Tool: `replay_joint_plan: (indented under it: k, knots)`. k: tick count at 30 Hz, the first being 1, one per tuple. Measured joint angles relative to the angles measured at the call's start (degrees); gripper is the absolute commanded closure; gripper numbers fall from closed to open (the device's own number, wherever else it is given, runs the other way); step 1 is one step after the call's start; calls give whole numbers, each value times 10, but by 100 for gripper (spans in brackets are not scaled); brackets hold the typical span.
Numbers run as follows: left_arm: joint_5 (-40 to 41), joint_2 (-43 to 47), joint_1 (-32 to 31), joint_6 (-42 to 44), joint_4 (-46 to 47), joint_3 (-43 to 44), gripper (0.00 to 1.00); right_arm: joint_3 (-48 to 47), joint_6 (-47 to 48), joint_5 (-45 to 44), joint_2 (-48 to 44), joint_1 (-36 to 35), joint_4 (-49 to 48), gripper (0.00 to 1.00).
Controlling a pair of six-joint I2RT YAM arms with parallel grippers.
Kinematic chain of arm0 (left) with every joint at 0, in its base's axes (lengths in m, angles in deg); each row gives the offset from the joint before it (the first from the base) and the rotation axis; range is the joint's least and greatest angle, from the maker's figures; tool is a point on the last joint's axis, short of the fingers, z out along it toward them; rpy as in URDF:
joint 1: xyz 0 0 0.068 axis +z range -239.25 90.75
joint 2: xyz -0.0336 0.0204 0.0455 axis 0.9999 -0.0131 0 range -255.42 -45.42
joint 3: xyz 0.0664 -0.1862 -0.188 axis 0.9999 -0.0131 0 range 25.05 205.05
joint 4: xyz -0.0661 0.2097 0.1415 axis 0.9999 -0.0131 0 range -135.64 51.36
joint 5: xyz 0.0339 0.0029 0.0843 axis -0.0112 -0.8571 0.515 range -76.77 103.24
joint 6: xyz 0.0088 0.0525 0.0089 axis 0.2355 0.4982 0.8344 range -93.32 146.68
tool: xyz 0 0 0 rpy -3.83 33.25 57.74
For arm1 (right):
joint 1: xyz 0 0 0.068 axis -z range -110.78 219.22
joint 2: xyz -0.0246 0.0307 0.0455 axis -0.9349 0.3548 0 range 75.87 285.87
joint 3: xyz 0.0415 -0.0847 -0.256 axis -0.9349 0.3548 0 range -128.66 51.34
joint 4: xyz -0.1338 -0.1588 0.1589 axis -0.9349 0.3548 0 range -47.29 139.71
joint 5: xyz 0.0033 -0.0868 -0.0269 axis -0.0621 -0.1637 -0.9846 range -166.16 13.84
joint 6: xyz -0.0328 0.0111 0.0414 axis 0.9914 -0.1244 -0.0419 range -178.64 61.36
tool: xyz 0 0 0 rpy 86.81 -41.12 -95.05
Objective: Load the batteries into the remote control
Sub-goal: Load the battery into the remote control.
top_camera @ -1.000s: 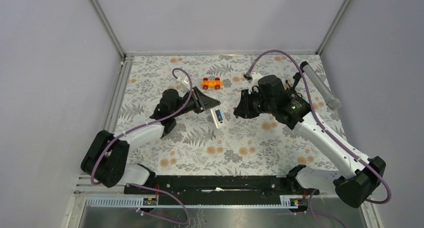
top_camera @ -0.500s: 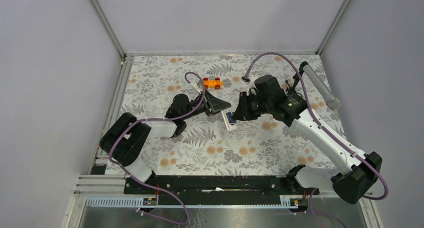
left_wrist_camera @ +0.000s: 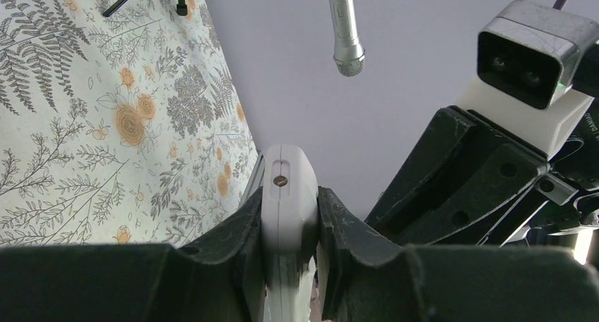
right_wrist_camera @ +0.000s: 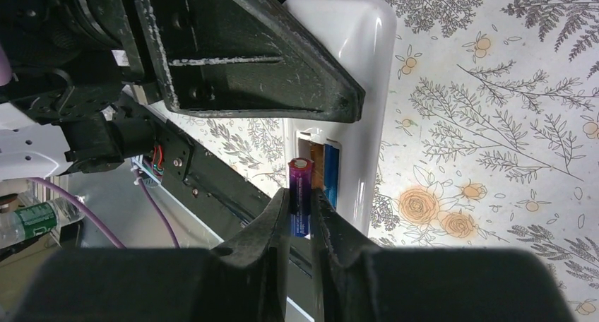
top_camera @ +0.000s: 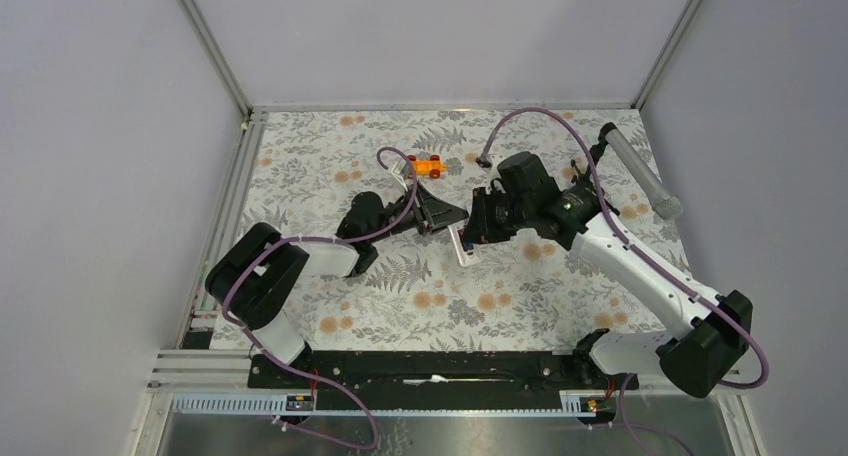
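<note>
**Left gripper** [left_wrist_camera: 288, 227]: pressed onto the front and back faces of the remote control [left_wrist_camera: 286, 202]. The remote is held over the middle of the table [top_camera: 520, 296], between the two arms. The battery bay [right_wrist_camera: 318, 142] on its back is turned toward the right gripper [right_wrist_camera: 302, 216].

**Right gripper:** pinched on one battery [right_wrist_camera: 301, 195], which is gripped by the end away from its reddish tip. The battery is poised just beside the open bay; whether it touches the rim cannot be told. A second battery [right_wrist_camera: 330, 172] is seen in the far slot and is judged to be seated.

**Step in hand, as judged:** the free slot is to be filled.

**Risks noted:**
- The battery is held near one end, between thin fingers. If it is pressed against the bay wall at a tilt, it may be levered out of the grip and dropped on the table.
- The remote is clamped by its broad faces only. A sideways push could twist or slide it in the left gripper, and the bay would then be misaligned.
- Polarity could be got wrong, as the contact marks in the bay are too small to be read.
- The seated battery could be knocked loose if the fingers are brought in across it.
- The two grippers are crowded together, so contact between them is possible.

The toy car [top_camera: 427, 165] and grey tube [top_camera: 640, 171] are well apart from the work and are not concerned.
</note>
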Motion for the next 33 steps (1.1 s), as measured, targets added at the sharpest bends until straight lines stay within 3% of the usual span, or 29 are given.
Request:
replay_joint_plan:
  k: [15, 21, 33]
  knots:
    - [4, 0, -3, 9, 1, 0, 100, -14, 2, -11, 24, -7, 26, 86]
    - [5, 0, -3, 9, 1, 0, 100, -15, 2, -11, 29, -8, 25, 70]
    - [11, 0, -3, 9, -8, 0, 100, -18, 0, -30, 28, -12, 24, 67]
